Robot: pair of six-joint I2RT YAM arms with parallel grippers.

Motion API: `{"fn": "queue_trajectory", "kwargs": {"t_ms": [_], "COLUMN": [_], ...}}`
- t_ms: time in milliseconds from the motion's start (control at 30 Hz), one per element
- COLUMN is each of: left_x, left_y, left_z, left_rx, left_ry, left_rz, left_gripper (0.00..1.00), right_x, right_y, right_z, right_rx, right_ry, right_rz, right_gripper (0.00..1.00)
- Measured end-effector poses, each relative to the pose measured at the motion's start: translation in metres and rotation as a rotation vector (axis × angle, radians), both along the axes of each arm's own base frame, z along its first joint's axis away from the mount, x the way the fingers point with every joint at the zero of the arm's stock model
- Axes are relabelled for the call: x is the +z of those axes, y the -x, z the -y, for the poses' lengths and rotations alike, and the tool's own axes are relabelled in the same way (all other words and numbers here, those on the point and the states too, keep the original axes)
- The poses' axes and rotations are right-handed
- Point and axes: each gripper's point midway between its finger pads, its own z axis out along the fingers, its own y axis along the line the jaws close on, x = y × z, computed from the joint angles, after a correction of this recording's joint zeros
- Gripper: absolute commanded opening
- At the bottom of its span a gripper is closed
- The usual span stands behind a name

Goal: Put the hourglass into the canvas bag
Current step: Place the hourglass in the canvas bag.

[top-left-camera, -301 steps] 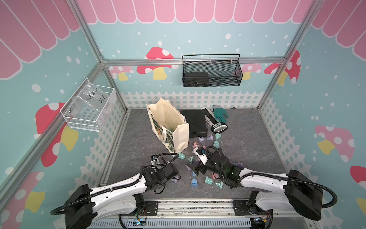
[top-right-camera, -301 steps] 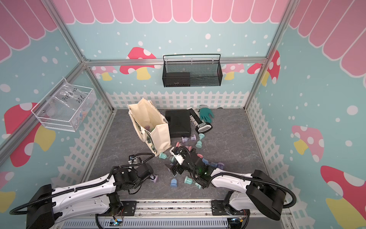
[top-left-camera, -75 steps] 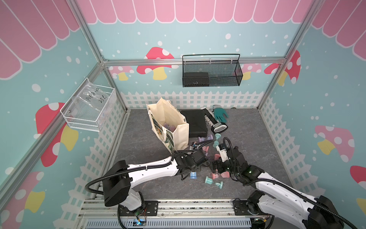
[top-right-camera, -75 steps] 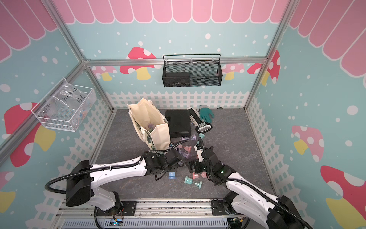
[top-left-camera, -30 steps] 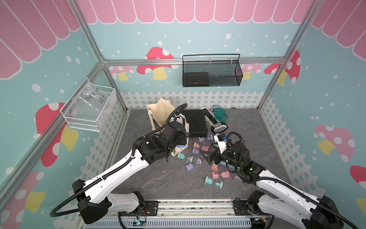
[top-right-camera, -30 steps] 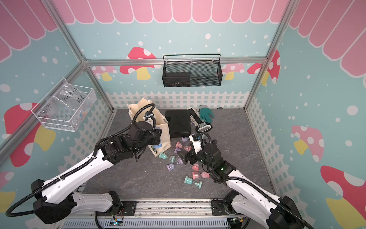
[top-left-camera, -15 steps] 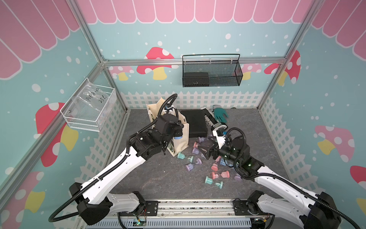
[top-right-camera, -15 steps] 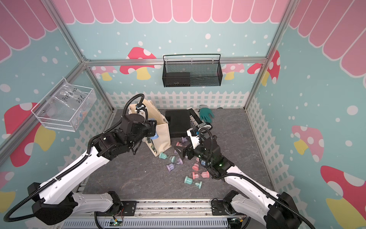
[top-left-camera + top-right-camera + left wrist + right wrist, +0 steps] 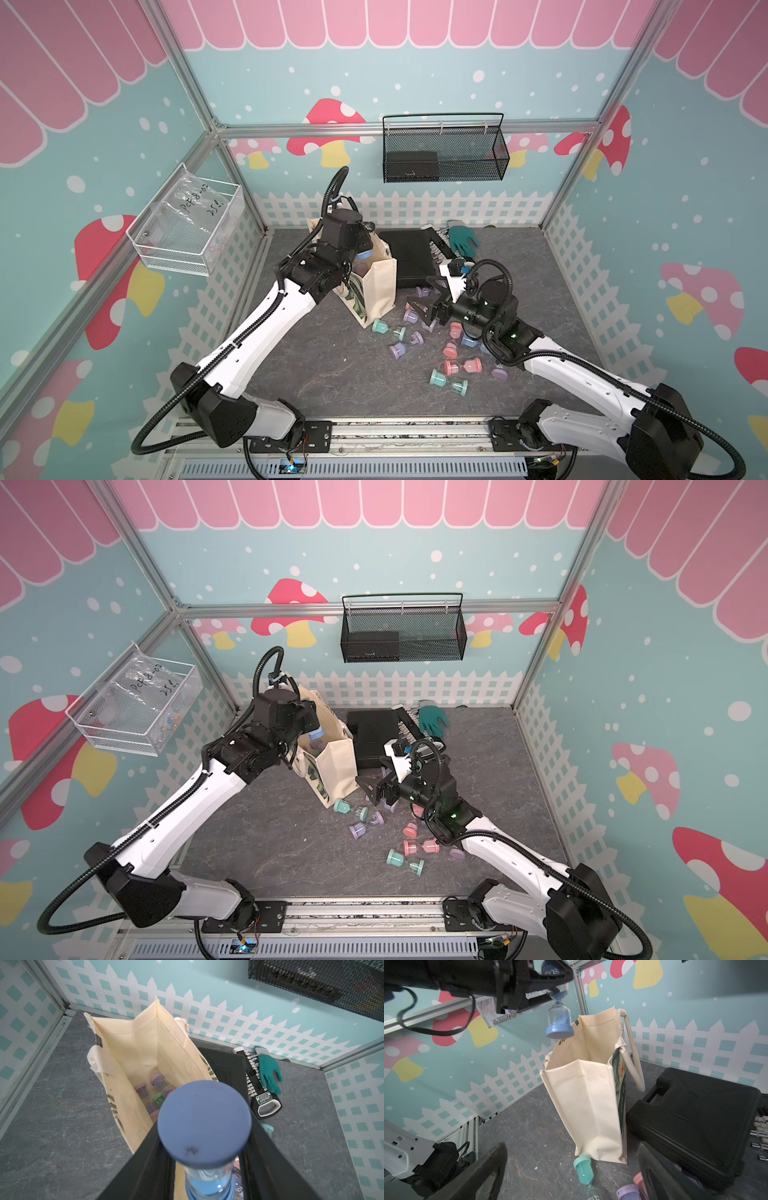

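The hourglass (image 9: 204, 1124) has blue caps and blue sand; the canvas bag (image 9: 583, 1105) is plain cream with a dark green printed panel. The case (image 9: 695, 1109) is black, the counter (image 9: 332, 374) grey with pale veins, the glove (image 9: 269, 1072) teal.

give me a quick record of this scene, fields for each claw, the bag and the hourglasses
left claw: shut on the blue hourglass, holding it over the bag's open top, near the rim
right claw: open, empty, high over the floor, to the right of the bag
canvas bag: upright, open, next to the black case
stored hourglasses: several at the bag's bottom, mostly purple
loose hourglasses: teal, purple and pink, scattered on the floor
task state: blue hourglass not yet released
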Motion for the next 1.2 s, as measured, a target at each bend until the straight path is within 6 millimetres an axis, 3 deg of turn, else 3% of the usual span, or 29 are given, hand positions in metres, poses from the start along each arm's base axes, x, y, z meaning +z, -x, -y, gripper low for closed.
{"fn": "queue_trajectory", "kwargs": {"t_ms": [267,500,633,867,1200], "left_x": [-0.016,-0.065,-0.103,-0.158,-0.221], "left_y": [-0.056,-0.100,-0.123,-0.142,-0.150], "left_z": [-0.020,-0.033,-0.040,-0.050,-0.048], "left_rx": [0.118,0.183,0.220,0.271,0.298], "left_ry": [0.033,0.062,0.079,0.090,0.061], "left_rz": [-0.026,-0.127,-0.206,-0.311,-0.434], "left_gripper": [0.21,0.21,0.21,0.21,0.26], "right_x": [0.017,0.018,0.022,0.023,0.020], "right_y": [-0.005,-0.010,-0.013,-0.014,-0.017], "right_z": [-0.010,-0.018,-0.020,-0.021,-0.021], "right_rx": [0.030,0.049,0.049,0.049,0.043], "right_ry": [-0.035,-0.038,-0.041,-0.040,-0.035], "right_rz": [0.037,0.038,0.050,0.061,0.057], "right_gripper": [0.99,1.00,1.00,1.00,1.00]}}
